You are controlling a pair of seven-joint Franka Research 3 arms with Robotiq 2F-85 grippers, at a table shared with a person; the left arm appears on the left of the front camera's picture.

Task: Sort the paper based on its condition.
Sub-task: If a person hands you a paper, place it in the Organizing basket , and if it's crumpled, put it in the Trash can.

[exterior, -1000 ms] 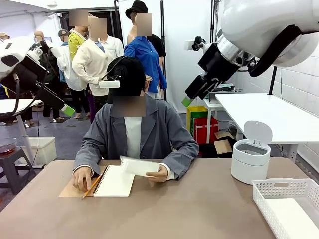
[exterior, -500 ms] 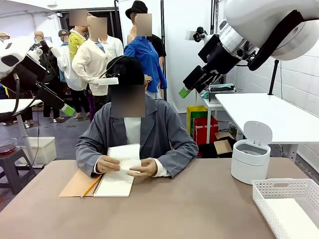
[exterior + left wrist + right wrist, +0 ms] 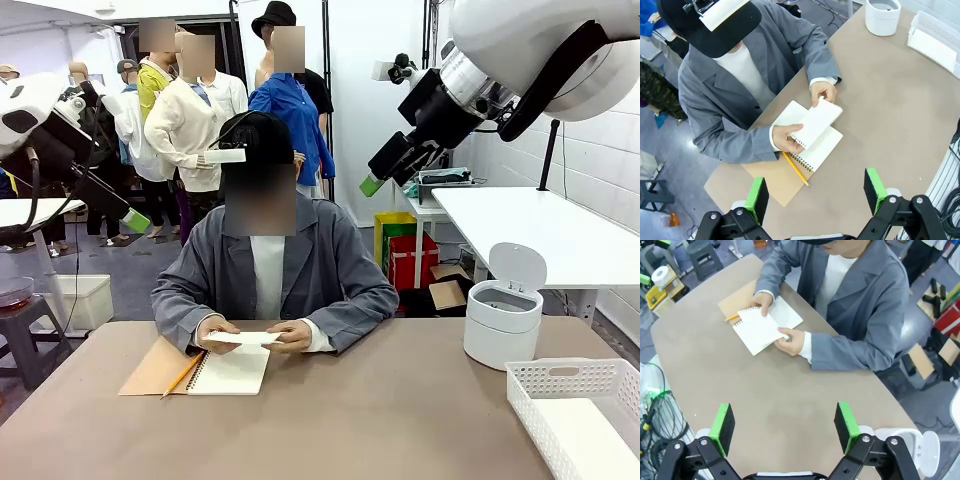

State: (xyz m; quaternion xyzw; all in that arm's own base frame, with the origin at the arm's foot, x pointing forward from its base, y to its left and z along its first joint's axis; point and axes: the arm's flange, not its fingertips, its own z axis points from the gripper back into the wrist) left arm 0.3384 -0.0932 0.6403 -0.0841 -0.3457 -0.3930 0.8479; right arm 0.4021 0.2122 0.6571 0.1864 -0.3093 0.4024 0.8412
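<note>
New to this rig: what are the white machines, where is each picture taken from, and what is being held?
The white machines are two robot arms, each ending in a two-finger gripper with green pads. One picture looks across the table from the robot's side at a seated person. The other two come from cameras on the wrists, looking down past the left gripper and the right gripper; both hang above the table, open and empty. On the table lie an open spiral notebook with a pencil, a white lidded bin and a white basket. The person holds a loose sheet of paper in both hands just above the notebook.
</note>
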